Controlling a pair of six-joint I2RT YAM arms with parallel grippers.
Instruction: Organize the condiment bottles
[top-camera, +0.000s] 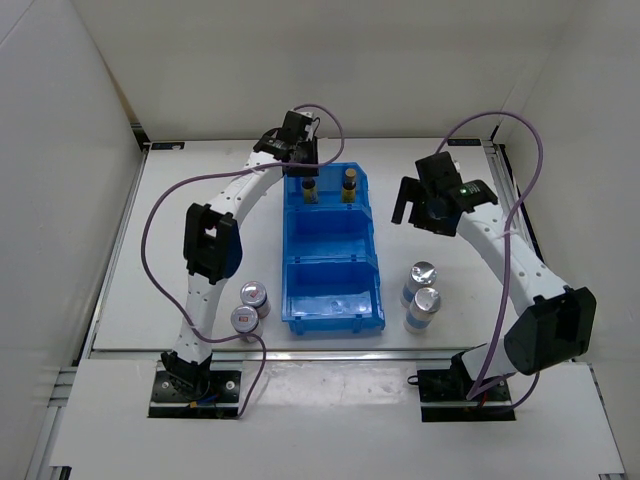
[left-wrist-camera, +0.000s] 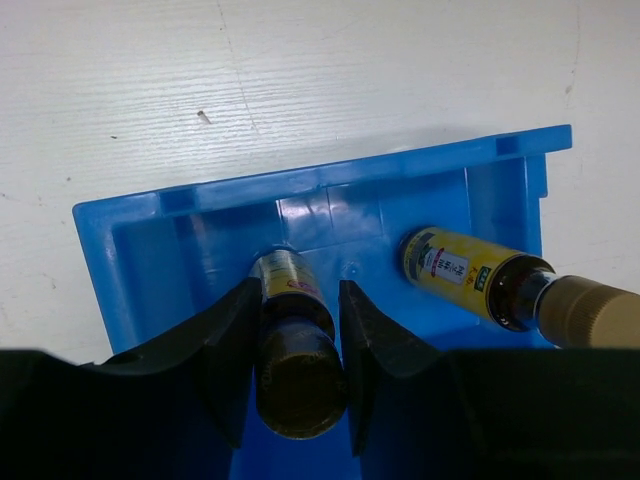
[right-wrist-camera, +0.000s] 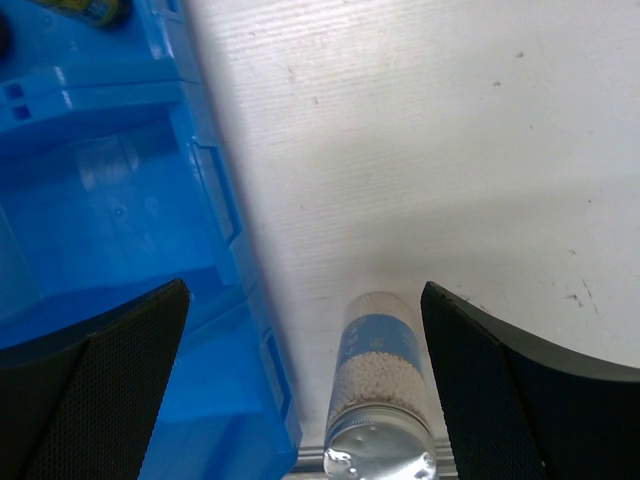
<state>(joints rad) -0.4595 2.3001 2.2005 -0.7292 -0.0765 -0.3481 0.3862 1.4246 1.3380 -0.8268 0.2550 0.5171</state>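
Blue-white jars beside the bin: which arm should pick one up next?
Right. The right end effector is open and empty on that side, one blue-white jar framed between its fingers. The left end effector is opening around a brown bottle in the far compartment of the bin.

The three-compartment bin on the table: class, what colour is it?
The bin is bright blue all over. The top external view shows it best.

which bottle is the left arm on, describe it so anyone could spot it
Start at the blue bin in the middle of the table and go to its far compartment, which holds two dark-brown bottles with yellow labels. It is the left bottle of that pair, with the left gripper opening around it; the right bottle is untouched.
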